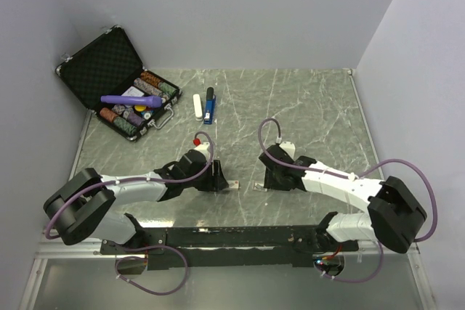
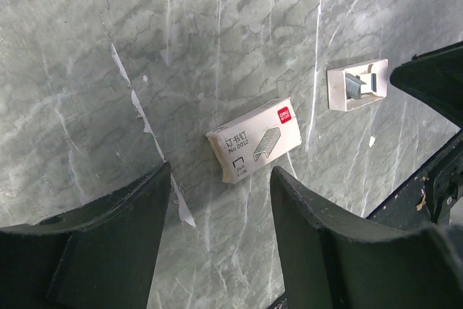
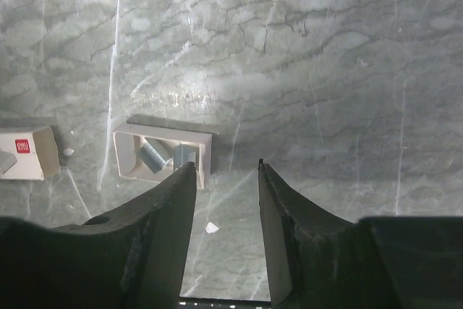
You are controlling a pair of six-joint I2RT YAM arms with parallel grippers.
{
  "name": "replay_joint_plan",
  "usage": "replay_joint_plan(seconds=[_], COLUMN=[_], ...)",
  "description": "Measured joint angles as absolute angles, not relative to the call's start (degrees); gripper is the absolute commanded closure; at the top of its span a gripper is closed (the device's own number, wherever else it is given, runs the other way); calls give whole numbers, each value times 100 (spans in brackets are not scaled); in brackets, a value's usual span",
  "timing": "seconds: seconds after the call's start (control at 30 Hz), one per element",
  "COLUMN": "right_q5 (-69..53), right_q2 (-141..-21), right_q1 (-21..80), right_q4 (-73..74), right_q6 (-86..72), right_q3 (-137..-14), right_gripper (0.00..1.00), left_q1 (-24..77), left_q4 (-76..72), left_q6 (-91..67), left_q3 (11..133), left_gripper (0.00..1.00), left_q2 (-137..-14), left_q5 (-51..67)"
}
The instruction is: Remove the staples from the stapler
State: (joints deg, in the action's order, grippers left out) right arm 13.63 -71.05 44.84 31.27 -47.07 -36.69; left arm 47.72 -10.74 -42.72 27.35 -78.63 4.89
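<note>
A grey-green marbled table (image 1: 305,107) carries everything. Far ahead of the left gripper (image 2: 221,171) and off to its left, a black hard case (image 1: 98,63) lies open at the back corner, with rows of round chips and a purple rod-shaped tool (image 1: 131,99) lying across them.

Both arms reach low over the near middle of the table, their fingers pointing towards each other. The left gripper's jaws stand wide with nothing between them. The right gripper (image 3: 226,166) is moderately open and also empty.

The slim bright blue stapler with a black end (image 1: 209,105) lies flat well ahead of the left gripper, untouched, far from both grippers. Just beside it, on its left, lies a plain white-grey bar (image 1: 197,106).

A small white cardboard staple box with a red label (image 2: 255,140) lies flat on the table just beyond the left fingertips. A small open white tray holding loose metal staple strips (image 3: 163,153) sits just ahead of the right gripper's left finger. A tiny red fitting sits on the left arm's own cable near the wrist.
</note>
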Motion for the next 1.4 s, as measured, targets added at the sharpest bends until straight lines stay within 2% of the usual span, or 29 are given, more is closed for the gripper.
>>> replay_joint_plan(seconds=[0.57,0.8,0.93,1.1,1.4], right_q5=[1323,1286,1280,1262,1223], right_q2=[-7625,-7627,-7627,-7636,-7636], right_q1=[4445,4445,4445,4445,4449], right_q4=[2842,2810,2803,2797,2757], right_q6=[-4711,-4707,-4694,-4683,-4681], right_q3=[-3671,-3671,-3680,-3750,-3760], right_gripper=[64,78,95,100,100], left_q1=[4783,4783,4788,4801,4810], left_q4=[-1087,-1090,-1100,-1184,-1297], left_q6=[-4272,-4272,-4272,-4272,-4272], left_q3=[2735,2735,2735,2735,2735], left_gripper=[37,37,38,39,54], left_q2=[-7863,-7863,-7872,-7926,-8042], left_q5=[491,491,491,491,467])
